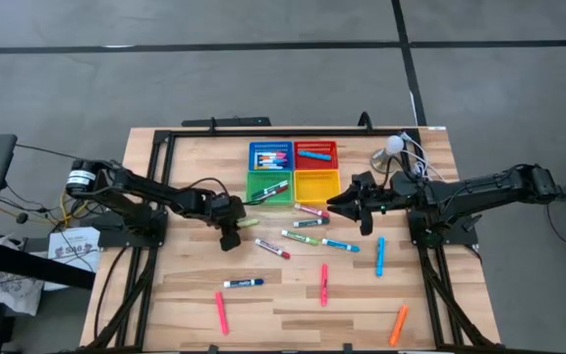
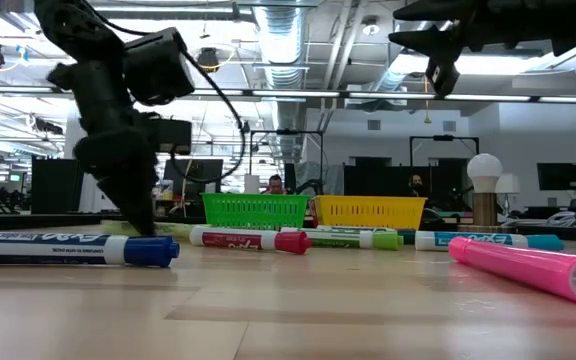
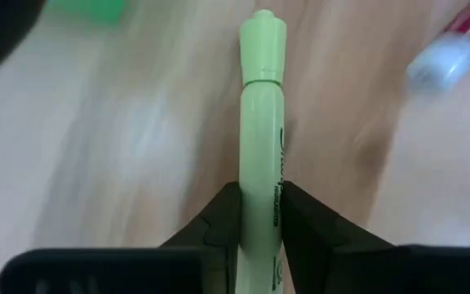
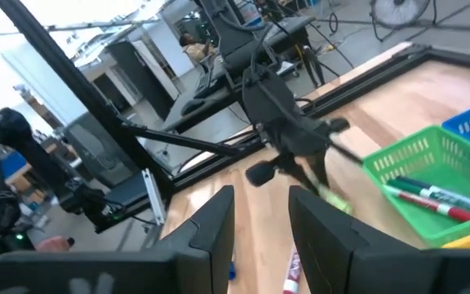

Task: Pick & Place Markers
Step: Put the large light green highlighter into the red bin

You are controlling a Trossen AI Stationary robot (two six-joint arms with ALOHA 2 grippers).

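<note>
High view: my left gripper sits left of centre, just below the green basket, jaws clamped on a pale green marker; my right gripper hovers right of centre, below the yellow basket; loose markers lie scattered across the lower middle of the table. Low view: left gripper touches down at left. Left wrist view: fingers pinch the marker's barrel at bottom centre. Right wrist view: my right fingers stand apart, holding nothing.
</note>
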